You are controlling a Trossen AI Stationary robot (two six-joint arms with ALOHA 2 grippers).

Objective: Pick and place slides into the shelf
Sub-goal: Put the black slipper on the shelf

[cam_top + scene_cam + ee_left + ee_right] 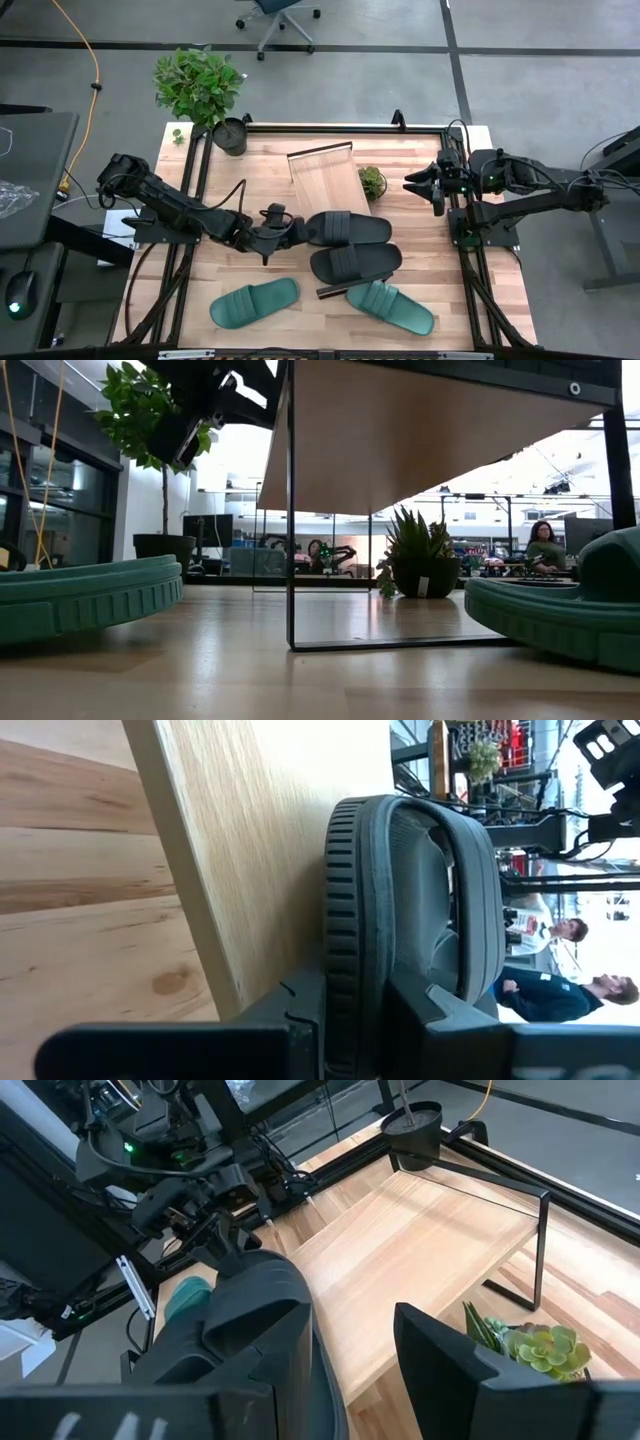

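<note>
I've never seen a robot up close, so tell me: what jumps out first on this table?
The left end effector grips a black slide by its end near the table's middle, with another black slide just in front. Two teal slides lie along the front edge, and the light-wood shelf stands under the black ones.

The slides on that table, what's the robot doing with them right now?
The left gripper is at the end of one black slide, gripping its edge, on top of the shelf. The second black slide lies beside it, and two teal slides sit nearer the front edge of the table. Only the black ones are on the shelf so far. The right gripper waits off to the right side, holding nothing.
</note>
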